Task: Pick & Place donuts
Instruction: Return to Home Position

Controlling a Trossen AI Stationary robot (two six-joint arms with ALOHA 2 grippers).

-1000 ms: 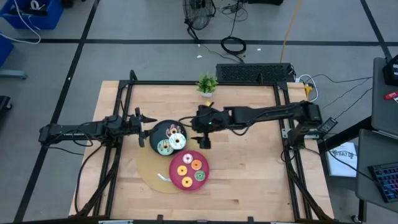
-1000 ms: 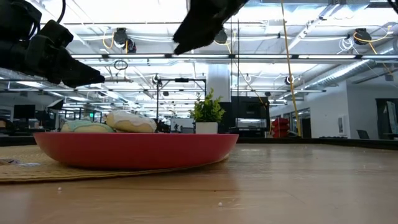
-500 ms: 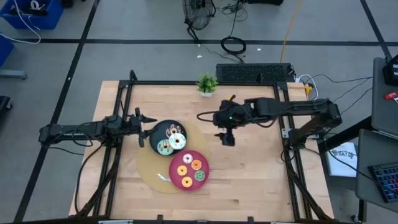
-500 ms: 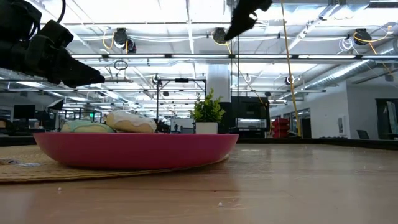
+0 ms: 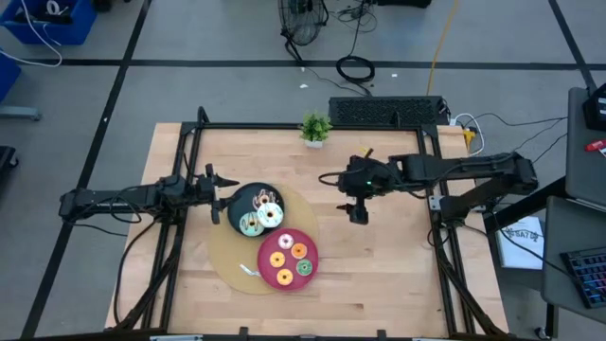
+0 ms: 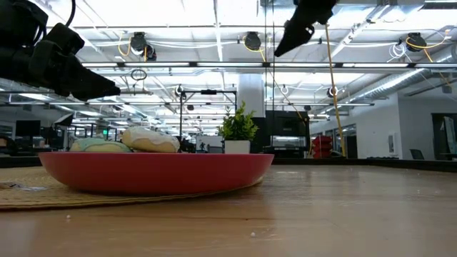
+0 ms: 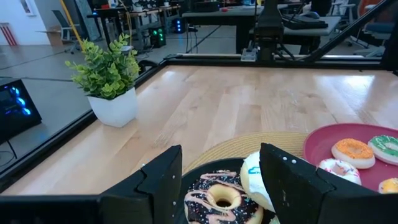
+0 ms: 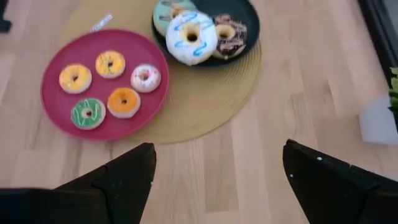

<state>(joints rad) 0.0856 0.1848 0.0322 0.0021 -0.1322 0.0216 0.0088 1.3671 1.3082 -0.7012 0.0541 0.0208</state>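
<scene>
Wood table [image 5: 398,275], round woven mat [image 5: 220,254] left of centre in the high view, plant [image 5: 315,126] at the table's top edge. All donuts [image 5: 271,216] are plated, none loose on the wood.

Dark plate [image 8: 250,25] holds three big ones. The white donut [image 8: 191,37] with blue drizzle sits on top and the chocolate donut [image 8: 227,34] is beside it. The mint donut [image 8: 169,11] is half cropped at the top of the right wrist view, so take that colour as probable. Pink plate [image 8: 53,99], lower right of the dark one in the high view, carries five small donuts [image 8: 123,102], spaced apart.

Right gripper [image 8: 219,146]: fingers spread wide, nothing between them. It's up in the air right of centre in the high view, well apart from both plates.

Left gripper [image 7: 221,149]: also spread and empty, hanging just at the dark plate's left rim.

My read: placing is done and the step in hand is the return to home. Next move needs no grasp, just the right arm folding toward its base at the table's right edge. Left arm should lift before pulling away, or it could clip the plate rim.
</scene>
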